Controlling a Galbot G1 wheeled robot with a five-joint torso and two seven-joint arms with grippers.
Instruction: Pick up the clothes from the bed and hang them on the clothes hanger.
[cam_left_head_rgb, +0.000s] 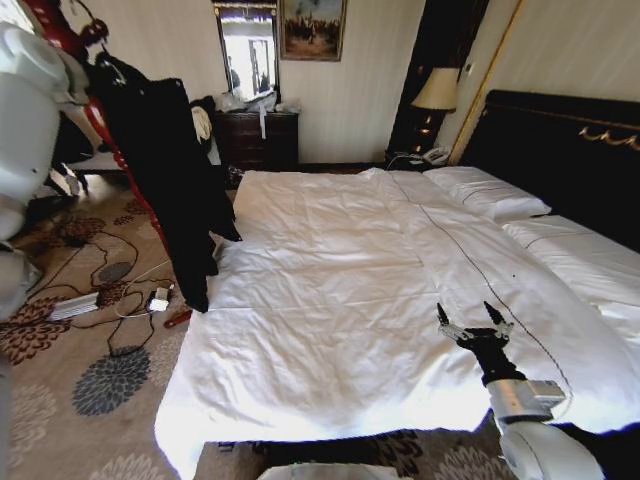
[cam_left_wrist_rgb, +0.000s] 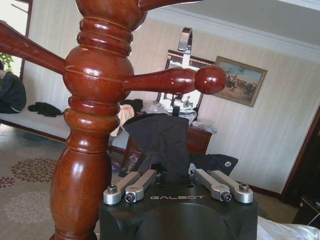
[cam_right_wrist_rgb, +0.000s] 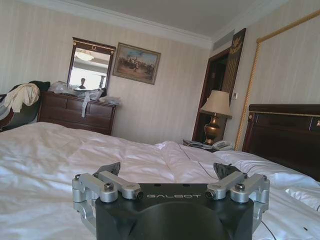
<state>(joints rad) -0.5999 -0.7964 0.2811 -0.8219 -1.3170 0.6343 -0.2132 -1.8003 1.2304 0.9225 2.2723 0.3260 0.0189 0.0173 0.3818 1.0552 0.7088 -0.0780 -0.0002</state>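
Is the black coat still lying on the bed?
No, the black coat hangs beside the bed at the wooden stand.

White rounded arm shells; right gripper (cam_left_head_rgb: 471, 318) has black fingers on a silver wrist. Left gripper (cam_left_wrist_rgb: 174, 176): black block marked GALBOT; silver screwed linkages.
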